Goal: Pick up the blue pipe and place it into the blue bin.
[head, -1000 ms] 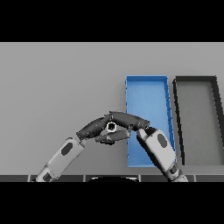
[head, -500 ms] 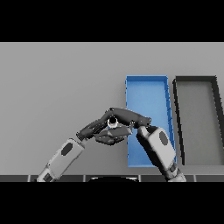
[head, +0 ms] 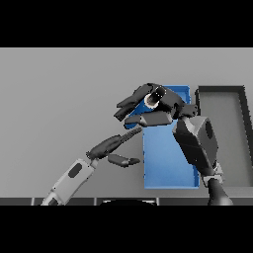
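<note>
Right hand [head: 148, 106]: raised over the far-left part of the blue bin, at its left rim; fingers curled round the blue pipe, thumb beneath them
Blue pipe [head: 152, 100]: held in the right hand, off the counter; a round open end with a pale ring shows between the dark fingers, facing up toward the viewer; part of its blue body shows between the fingers and thumb, tilted, running down to the left
Right arm [head: 196, 141]: grey forearm comes in from the lower right edge and lies across the right half of the blue bin, covering part of its floor
Left hand [head: 116, 148]: low over the counter, just left of the blue bin's left wall; fingers stretched out straight toward the bin, thumb spread apart below them; released, nothing in it
Left arm [head: 71, 178]: white and grey, comes in from the lower left edge, angled up to the right
Blue bin [head: 163, 173]: long rectangular tray right of centre on the counter, long side running away from the robot; visible floor is bare blue
Dark bin [head: 227, 138]: grey-black tray of like shape, just beside the blue bin on its right, the two parallel
Counter [head: 59, 99]: flat grey surface carrying both bins
Hands, relation: right hand sits above and beyond the left hand; the two are apart
</note>
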